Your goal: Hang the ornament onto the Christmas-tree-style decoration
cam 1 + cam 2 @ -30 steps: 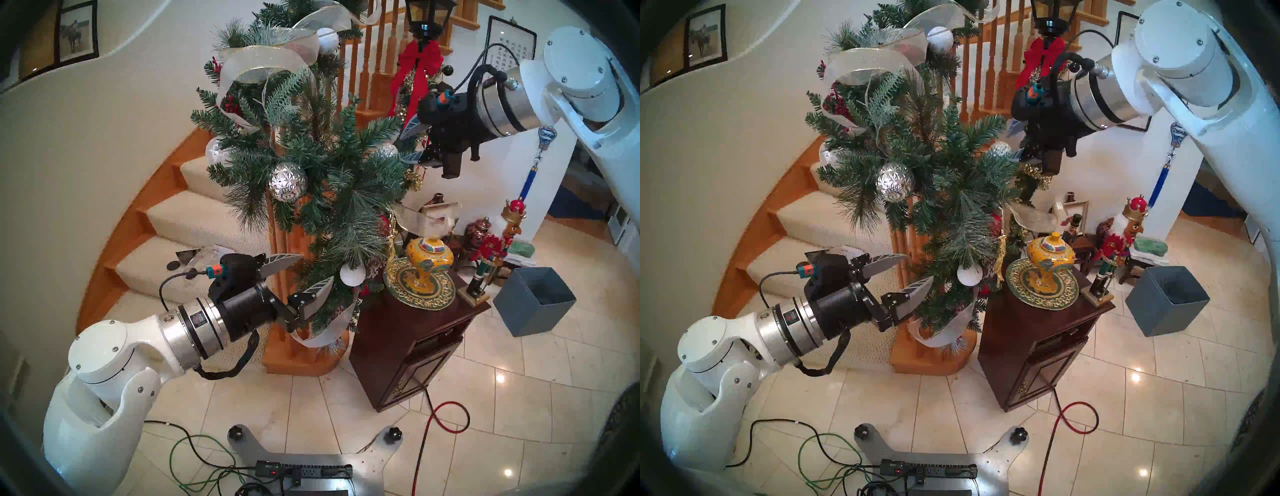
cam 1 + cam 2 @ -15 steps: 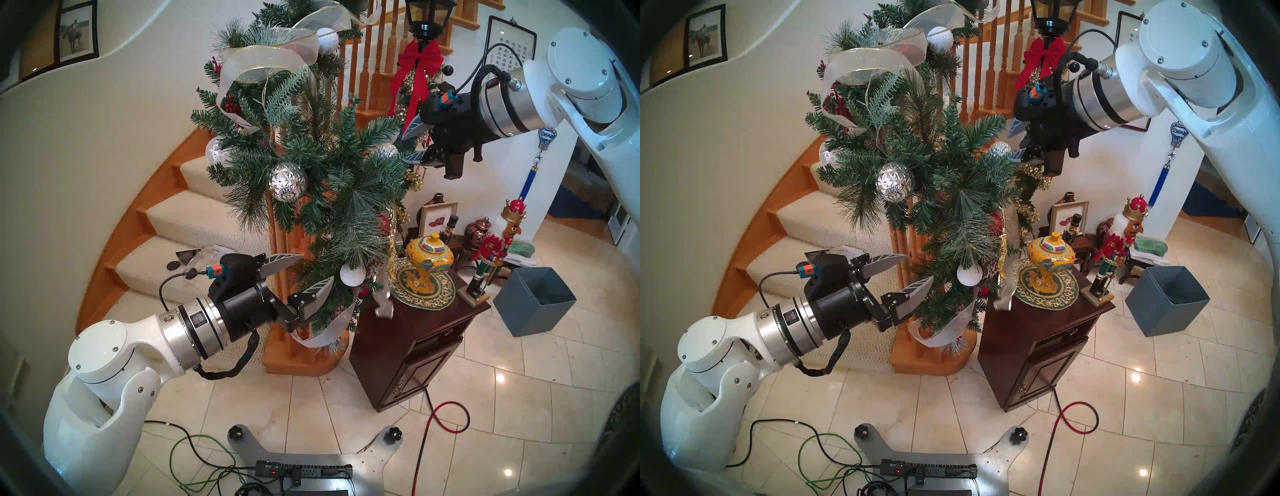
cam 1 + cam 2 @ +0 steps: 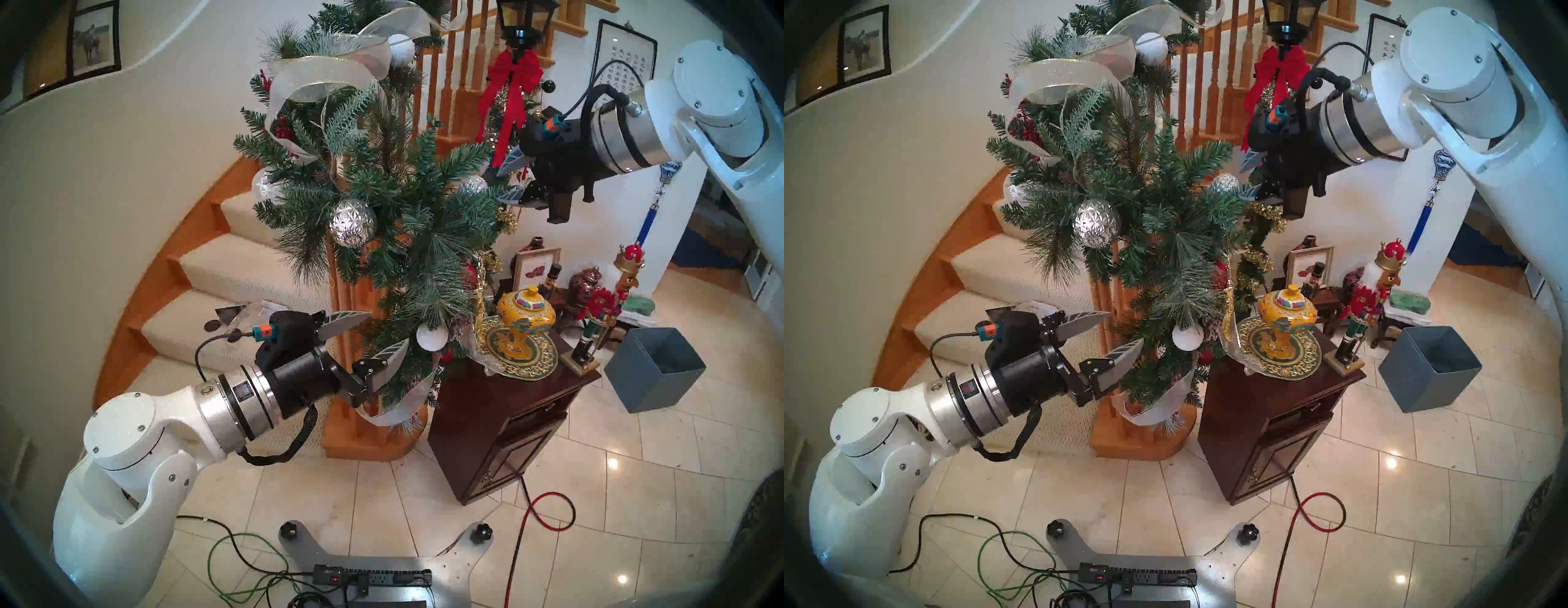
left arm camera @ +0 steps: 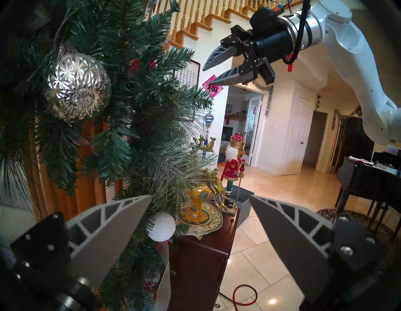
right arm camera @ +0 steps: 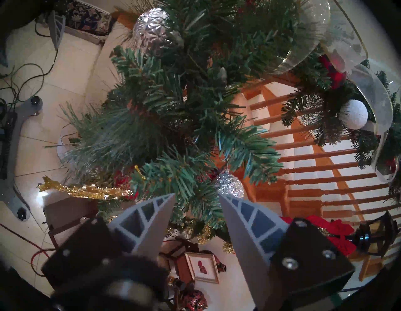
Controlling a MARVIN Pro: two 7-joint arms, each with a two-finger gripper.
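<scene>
Both tools, left (image 4: pixel 200 199) and right (image 5: pixel 196 195), gape empty (reindeer (image 5: pixel 84 191) hangs from garland (image 3: pixel 394 204)).

The flat glittery gold reindeer ornament (image 5: pixel 86 191) hangs at the right side of the bushy green pine garland (image 3: pixel 382 204), above the dark wooden cabinet (image 3: pixel 509 407); the grey open box (image 3: pixel 653 373) sits on the floor further right.

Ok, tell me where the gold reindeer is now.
The reindeer hangs at the garland's lower right edge in the head view, just left of the yellow jar.

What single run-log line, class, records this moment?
right pincer: open, empty, beside garland | left pincer: open, empty | reindeer ornament: hanging in garland, unheld
</scene>
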